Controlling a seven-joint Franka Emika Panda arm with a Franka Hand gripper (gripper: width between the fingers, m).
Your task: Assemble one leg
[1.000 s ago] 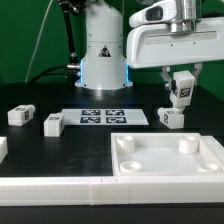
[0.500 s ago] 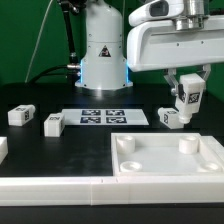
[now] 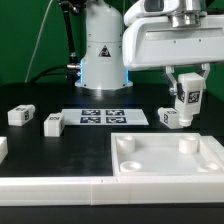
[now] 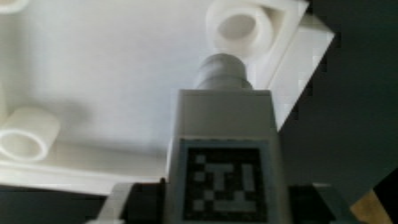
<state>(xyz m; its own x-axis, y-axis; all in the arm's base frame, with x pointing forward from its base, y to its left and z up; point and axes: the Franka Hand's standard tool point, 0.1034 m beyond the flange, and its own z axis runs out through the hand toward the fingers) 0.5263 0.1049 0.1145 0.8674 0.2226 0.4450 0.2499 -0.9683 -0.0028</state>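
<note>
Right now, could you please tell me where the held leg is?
Exterior view's right: the leg hangs in the hand, just above the white panel's back right socket.

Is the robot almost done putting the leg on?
Not yet. Picking up looks done: the gripper holds one leg in the air near the panel. Left: fitting it into a socket; those showing are empty.
</note>
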